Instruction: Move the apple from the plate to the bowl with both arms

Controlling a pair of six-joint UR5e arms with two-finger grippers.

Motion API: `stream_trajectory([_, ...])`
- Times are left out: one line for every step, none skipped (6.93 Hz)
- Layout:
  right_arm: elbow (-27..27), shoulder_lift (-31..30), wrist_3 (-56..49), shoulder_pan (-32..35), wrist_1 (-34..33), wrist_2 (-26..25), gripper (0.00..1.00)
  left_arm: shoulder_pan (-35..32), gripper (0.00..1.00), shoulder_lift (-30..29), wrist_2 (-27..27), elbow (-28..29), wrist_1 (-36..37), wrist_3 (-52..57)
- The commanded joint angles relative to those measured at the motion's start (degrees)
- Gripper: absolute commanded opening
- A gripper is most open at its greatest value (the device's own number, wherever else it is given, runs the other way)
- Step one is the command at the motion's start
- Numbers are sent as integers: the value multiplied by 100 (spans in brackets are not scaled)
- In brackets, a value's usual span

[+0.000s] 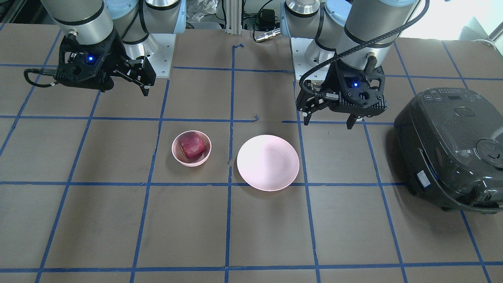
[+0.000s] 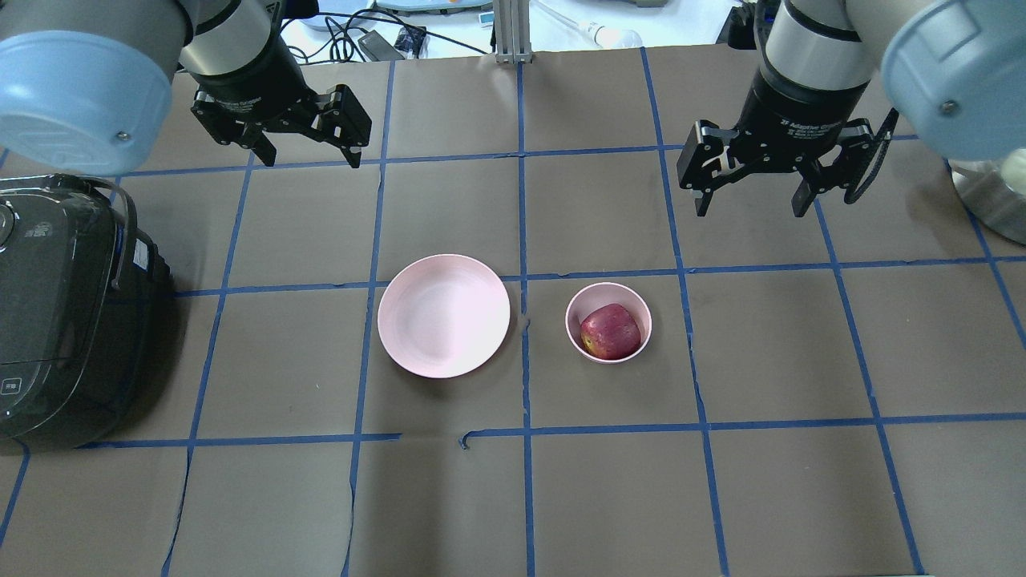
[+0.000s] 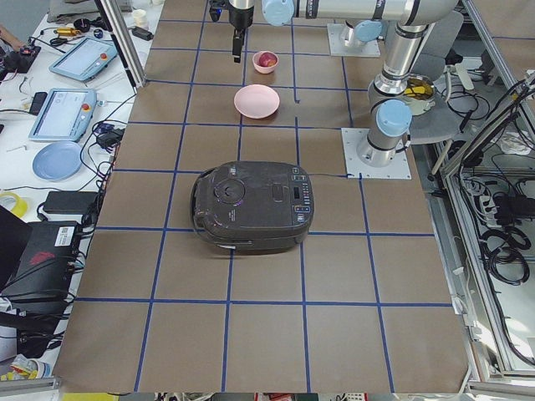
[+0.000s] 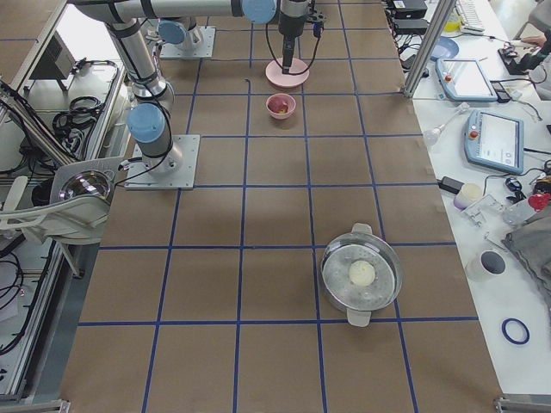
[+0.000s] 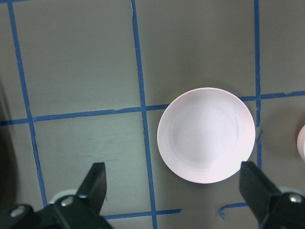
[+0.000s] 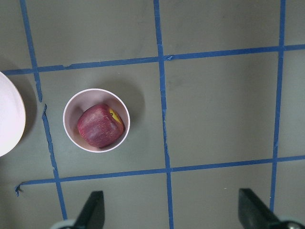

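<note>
The dark red apple [image 2: 610,331] lies in the small deep pink bowl [image 2: 574,308], yellow patch to one side. The right wrist view also shows the apple [image 6: 100,125] in the bowl [image 6: 69,130]. The wide pink plate [image 2: 443,315] stands empty just left of the bowl, and is also seen in the left wrist view [image 5: 206,141]. My left gripper [image 2: 309,154] hangs open and empty high over the table beyond the plate. My right gripper [image 2: 752,210] hangs open and empty beyond and to the right of the bowl. In the front-facing view the apple [image 1: 191,146] sits in the bowl left of the plate [image 1: 268,162].
A black rice cooker [image 2: 64,304] stands at the table's left edge, well left of the plate. A steel pot [image 4: 362,275] with a white lump in it stands far out on my right side. Blue tape lines grid the brown tabletop.
</note>
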Motion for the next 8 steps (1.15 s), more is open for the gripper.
stream_trajectory([0, -9, 0, 9, 15, -13, 100, 4, 100, 2, 1, 0, 0, 2])
stream_trajectory([9, -9, 0, 9, 15, -22, 100, 4, 100, 2, -8, 0, 0, 2])
stream_trajectory([9, -9, -8, 9, 15, -126, 100, 4, 100, 2, -8, 0, 0, -7])
stream_trajectory([9, -9, -8, 0, 15, -136, 100, 4, 100, 2, -8, 0, 0, -7])
stream_trajectory([9, -9, -8, 9, 15, -136, 100, 4, 100, 2, -17, 0, 9, -7])
stream_trajectory([9, -9, -8, 0, 15, -136, 100, 4, 100, 2, -17, 0, 9, -16])
stream_trajectory([9, -9, -17, 9, 15, -136, 100, 4, 100, 2, -17, 0, 9, -16])
stream_trajectory([9, -9, -17, 0, 6, -136, 100, 4, 100, 2, -17, 0, 9, -16])
